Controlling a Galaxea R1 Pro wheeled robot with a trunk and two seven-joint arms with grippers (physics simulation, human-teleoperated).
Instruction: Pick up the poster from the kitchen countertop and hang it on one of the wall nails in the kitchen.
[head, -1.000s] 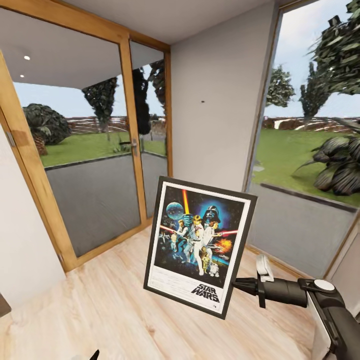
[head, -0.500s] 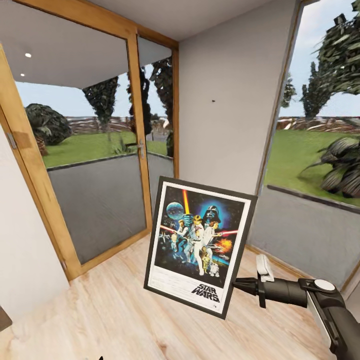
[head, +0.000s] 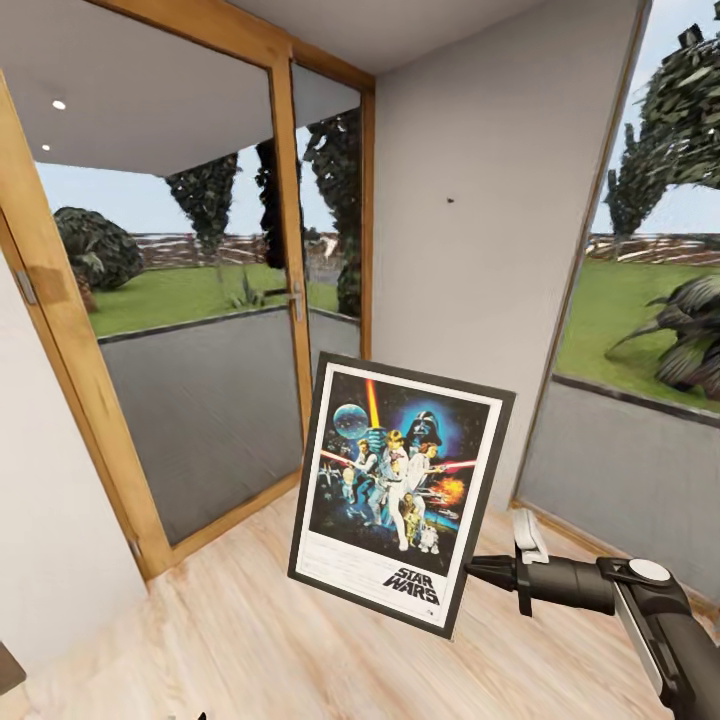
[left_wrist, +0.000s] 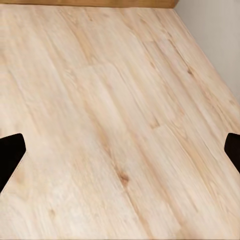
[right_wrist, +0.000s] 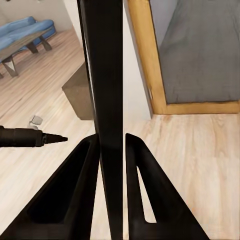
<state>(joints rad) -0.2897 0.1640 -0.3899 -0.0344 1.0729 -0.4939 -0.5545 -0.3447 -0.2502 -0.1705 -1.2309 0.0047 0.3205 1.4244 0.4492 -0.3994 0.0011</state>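
The right gripper (head: 480, 572) is clamping the poster (head: 398, 490) by its edge at center frame, holding it slightly tipped, facing outward, ready for the wall nail (head: 450, 200) at upper right.

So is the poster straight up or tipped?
Tipped. The poster leans a bit, its top edge slanting down to the right, held by the right gripper at its lower right edge.

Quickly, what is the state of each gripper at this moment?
Left gripper: open, with nothing between its fingers.
Right gripper: shut on the poster, gripping its frame by the edge.
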